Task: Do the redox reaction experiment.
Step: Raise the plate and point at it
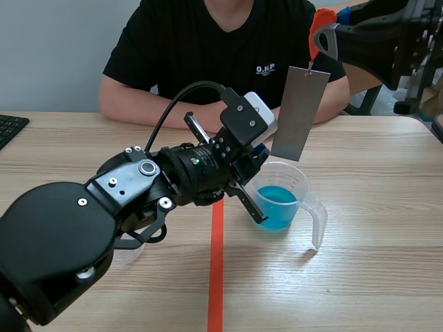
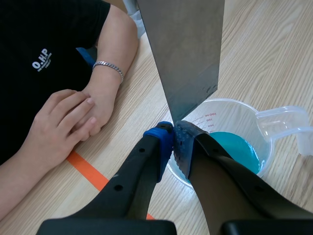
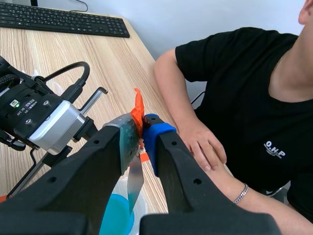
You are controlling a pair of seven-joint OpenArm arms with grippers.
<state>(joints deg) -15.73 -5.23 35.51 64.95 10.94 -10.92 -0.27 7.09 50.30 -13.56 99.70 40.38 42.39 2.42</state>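
The pale wooden table (image 1: 360,277) bears a clear plastic beaker of blue liquid (image 1: 282,202), below the left gripper (image 2: 174,142).

The left pincer (image 2: 175,134) has its pads closed together right at the lower corner of a hanging grey metal sheet (image 2: 188,49), over the near rim of a clear measuring cup (image 2: 230,110) holding blue liquid (image 2: 239,149). Beside it, a person's hands (image 2: 63,122) rest folded on the table (image 2: 274,49).
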